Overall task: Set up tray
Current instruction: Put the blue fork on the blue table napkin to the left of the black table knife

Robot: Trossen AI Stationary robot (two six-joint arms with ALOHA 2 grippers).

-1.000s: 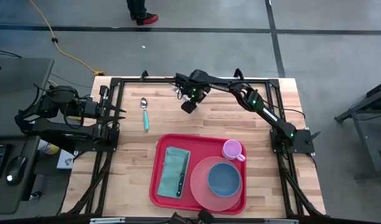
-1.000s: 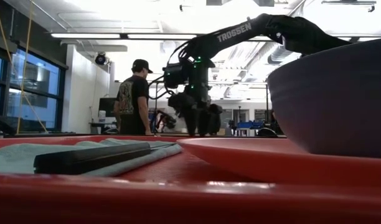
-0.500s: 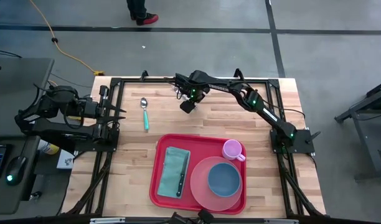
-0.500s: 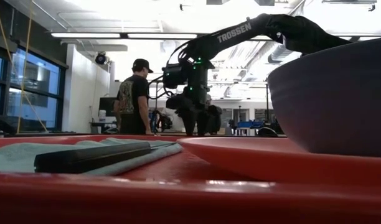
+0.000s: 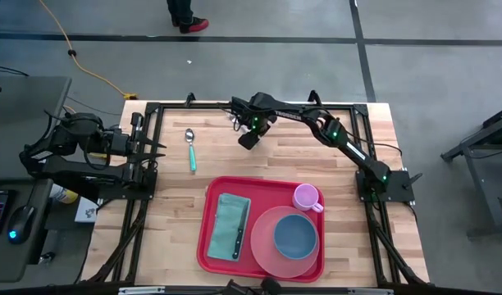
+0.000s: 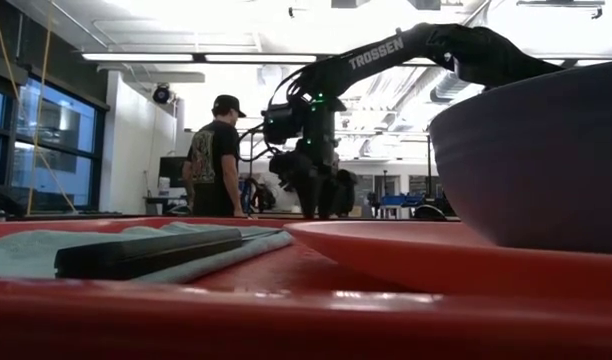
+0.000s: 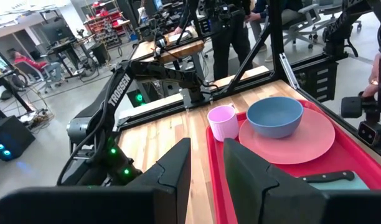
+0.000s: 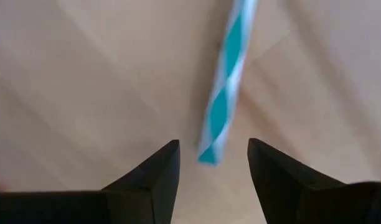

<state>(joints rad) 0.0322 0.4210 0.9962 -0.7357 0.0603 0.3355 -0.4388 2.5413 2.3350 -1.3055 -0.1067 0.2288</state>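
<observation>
Counter (image 5: 177, 205): pale wooden butcher-block top, framed by black rails. Tray (image 5: 214, 246): large, red, rectangular with rounded corners and a raised rim, lying flat on the near half of the counter, about midway between the two arms. On the tray: a teal folded cloth (image 5: 226, 211) with a dark-handled knife (image 5: 239, 233) laid along it; a salmon-pink plate (image 5: 263, 238) carrying a blue bowl (image 5: 295, 233); a pink cup (image 5: 305, 197) at the tray's far corner, just beside the plate. Off the tray: a spoon (image 5: 190, 149) with a teal handle, lying on bare wood at the far left part of the counter, well apart from the tray. A utensil with a teal-and-white striped handle (image 8: 225, 93) lies on the wood at the far middle (handle seen only in the right wrist view). Right gripper (image 8: 212, 163): reaching across the far edge of the counter, pointing down over the utensil's end, jaws spread with the utensil's tip between them, not touching it. Left gripper (image 7: 206, 168): parked at the left edge, jaws apart, holding nothing. A person (image 6: 212, 155) stands in the room behind.
</observation>
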